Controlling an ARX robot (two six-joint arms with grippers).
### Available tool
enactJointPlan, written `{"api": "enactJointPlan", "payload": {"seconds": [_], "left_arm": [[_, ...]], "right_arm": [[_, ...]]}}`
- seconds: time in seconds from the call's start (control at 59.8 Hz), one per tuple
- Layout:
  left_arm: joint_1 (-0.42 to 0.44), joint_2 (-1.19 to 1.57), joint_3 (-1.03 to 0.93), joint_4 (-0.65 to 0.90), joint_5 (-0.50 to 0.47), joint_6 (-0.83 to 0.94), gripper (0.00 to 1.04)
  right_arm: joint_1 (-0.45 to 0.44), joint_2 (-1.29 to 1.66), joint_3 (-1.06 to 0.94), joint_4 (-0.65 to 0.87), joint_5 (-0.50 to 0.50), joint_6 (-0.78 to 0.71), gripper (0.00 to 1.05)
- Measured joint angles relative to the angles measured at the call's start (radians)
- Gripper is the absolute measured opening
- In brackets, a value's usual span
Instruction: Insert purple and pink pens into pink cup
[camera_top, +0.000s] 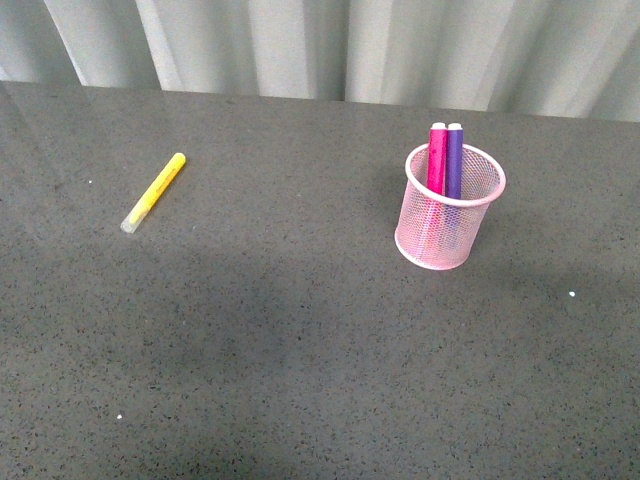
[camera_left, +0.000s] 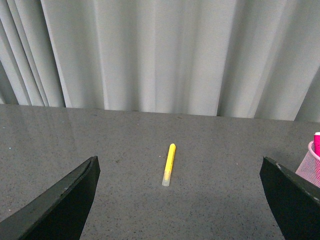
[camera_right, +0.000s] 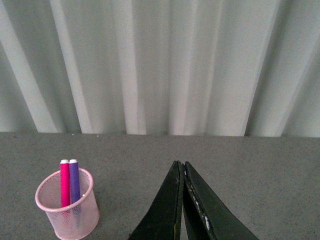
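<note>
Left gripper (camera_left: 177, 200) — two flat matte-black fingers (camera_left: 60, 205) with pale, worn edges. Right gripper (camera_right: 182, 200) — two black tapering blades with whitish scuff specks along one inner edge near the tips.

Pink mesh cup (camera_top: 450, 215) (yellow marker (camera_top: 153, 192) nr)
</note>
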Motion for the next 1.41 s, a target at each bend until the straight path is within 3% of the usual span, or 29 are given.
{"api": "enactJointPlan", "payload": {"seconds": [1.071, 1.188, 1.405], "left_arm": [[0.0, 0.0, 0.0, 0.0, 0.0, 0.0, 0.98], [0.0, 0.0, 0.0, 0.0, 0.0, 0.0, 0.98], [0.0, 0.0, 0.0, 0.0, 0.0, 0.0, 0.98]], "right_arm": [[0.013, -0.386, -0.079, -0.276, 0.006, 0.0, 0.03], [0.013, -0.528, -0.079, -0.45, 0.006, 0.004, 0.03], [0.013, -0.562, -0.079, -0.458, 0.006, 0.007, 0.03]]}}
